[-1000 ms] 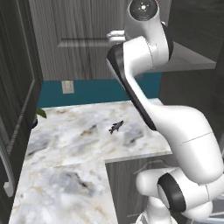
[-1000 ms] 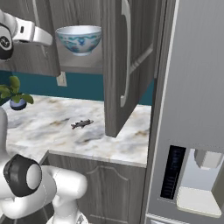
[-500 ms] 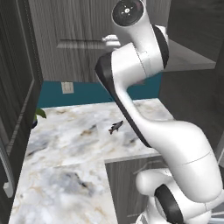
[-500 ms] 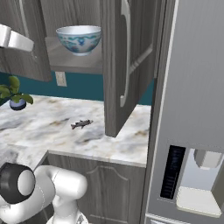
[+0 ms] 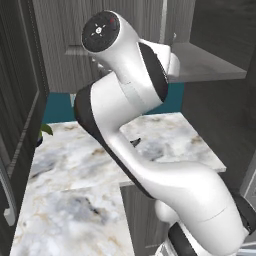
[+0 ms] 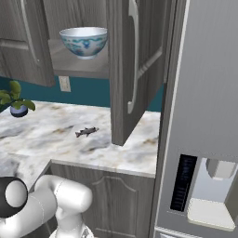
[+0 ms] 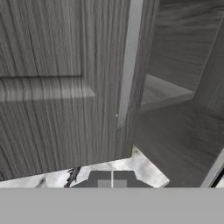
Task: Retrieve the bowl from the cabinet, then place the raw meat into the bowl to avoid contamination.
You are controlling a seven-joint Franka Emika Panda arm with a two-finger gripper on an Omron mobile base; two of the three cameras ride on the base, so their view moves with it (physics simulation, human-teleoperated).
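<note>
The bowl (image 6: 83, 41), white inside with blue pattern outside, stands on the shelf of the open cabinet (image 6: 135, 69). On the marble counter lies the raw meat (image 6: 87, 132), small and dark, half hidden behind my arm in the left base view (image 5: 135, 143). My gripper (image 7: 112, 180) is shut with nothing between its fingertips. It faces a cabinet door with its long bar handle (image 7: 130, 61) and the grey shelf (image 7: 162, 92) to the right of that door. My arm's raised elbow covers much of the left base view.
A small potted plant (image 6: 14, 100) sits at the counter's left back. An open cabinet door (image 5: 20, 105) hangs at the left. A grey fridge (image 6: 204, 116) with a dispenser stands to the right. Under-counter cabinets (image 6: 102, 195) run below the counter.
My arm has swung toward the left camera, and its hand has left the right base view. The fingers have closed. Bowl and raw meat have not moved.
</note>
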